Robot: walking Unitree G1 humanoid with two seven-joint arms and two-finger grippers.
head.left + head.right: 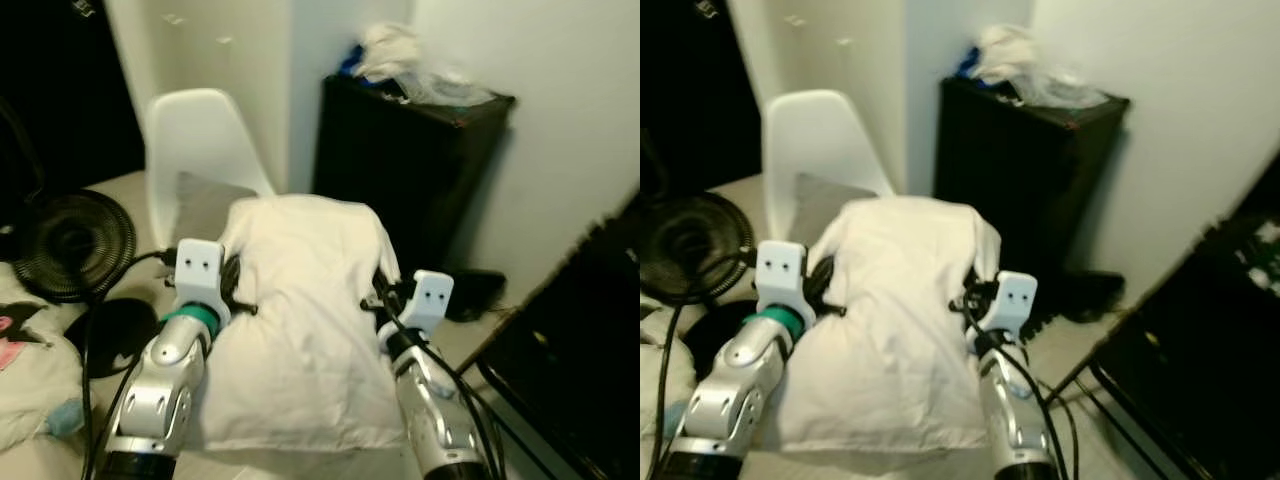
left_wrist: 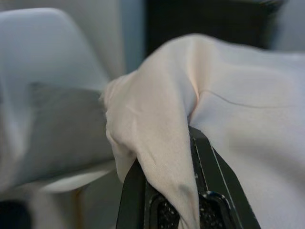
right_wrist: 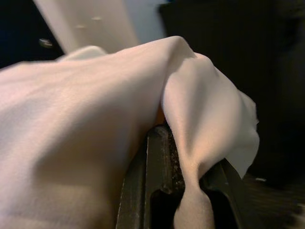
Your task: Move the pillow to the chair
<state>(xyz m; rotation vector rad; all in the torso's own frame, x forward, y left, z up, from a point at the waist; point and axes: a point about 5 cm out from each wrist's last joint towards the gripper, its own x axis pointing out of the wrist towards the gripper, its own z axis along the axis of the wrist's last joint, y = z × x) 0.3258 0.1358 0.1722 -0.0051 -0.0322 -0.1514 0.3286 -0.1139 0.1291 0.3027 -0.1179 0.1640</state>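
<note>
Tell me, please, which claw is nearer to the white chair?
Left. The left claw grips the pillow on the side just before the white chair; the right claw grips its far side, toward the black cabinet.

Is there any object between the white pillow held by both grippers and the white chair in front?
Nothing visible does. The cream-white fabric pillow, pinched by the left gripper and right gripper, hangs just before the white plastic chair, whose grey seat pad is bare.
</note>
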